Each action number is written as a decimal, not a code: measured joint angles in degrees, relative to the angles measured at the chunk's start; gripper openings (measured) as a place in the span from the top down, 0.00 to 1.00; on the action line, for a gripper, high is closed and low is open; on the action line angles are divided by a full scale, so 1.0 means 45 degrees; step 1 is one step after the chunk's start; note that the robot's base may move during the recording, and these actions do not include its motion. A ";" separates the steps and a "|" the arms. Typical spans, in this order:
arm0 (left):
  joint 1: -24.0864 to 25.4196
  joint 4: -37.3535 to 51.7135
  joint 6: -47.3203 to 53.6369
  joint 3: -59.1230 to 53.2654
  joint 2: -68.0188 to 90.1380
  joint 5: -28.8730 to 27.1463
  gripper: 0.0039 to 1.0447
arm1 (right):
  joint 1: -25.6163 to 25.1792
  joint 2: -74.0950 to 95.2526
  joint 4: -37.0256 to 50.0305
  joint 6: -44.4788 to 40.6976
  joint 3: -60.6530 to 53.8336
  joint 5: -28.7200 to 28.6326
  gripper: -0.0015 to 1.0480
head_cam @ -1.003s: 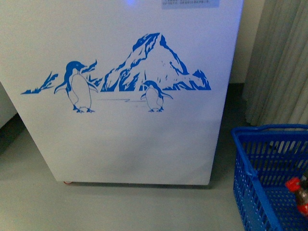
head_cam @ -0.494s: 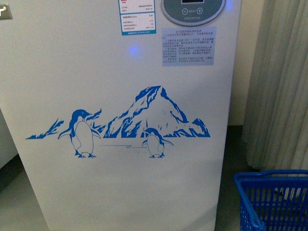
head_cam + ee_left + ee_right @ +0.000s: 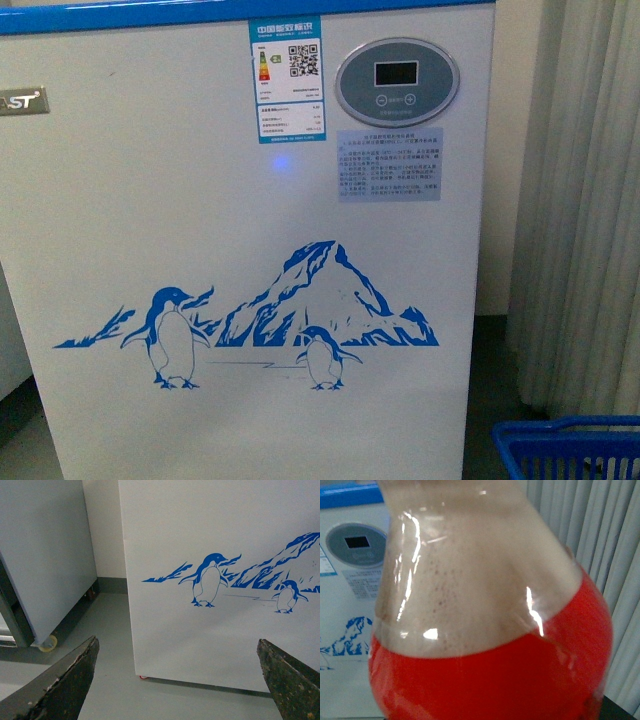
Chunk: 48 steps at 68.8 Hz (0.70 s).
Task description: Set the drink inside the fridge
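Observation:
The fridge (image 3: 250,260) fills the front view: a white chest freezer with a blue top rim, an oval display (image 3: 397,82) and a blue penguin-and-mountain graphic. Its lid is out of view. It also shows in the left wrist view (image 3: 215,555) and the right wrist view (image 3: 350,580). My right gripper is shut on the drink (image 3: 485,630), whose red label and foamy clear upper part fill the right wrist view; the fingers are hidden behind it. My left gripper (image 3: 180,680) is open and empty, low above the grey floor in front of the fridge's lower front.
A blue plastic basket (image 3: 570,450) stands on the floor at the right of the fridge. Grey curtains (image 3: 590,200) hang at the right. A second grey cabinet on castors (image 3: 40,565) stands left of the fridge, with a floor gap between them.
The front view has risen: the fridge's display, label and blue rim have come into sight. The basket has dropped to the bottom edge and the bottle in it has left the view.

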 joint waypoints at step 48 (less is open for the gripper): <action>0.0000 0.0000 0.0000 0.0000 0.0000 0.0005 0.08 | 0.0374 -0.0753 0.0680 0.1025 -0.1214 0.0219 0.62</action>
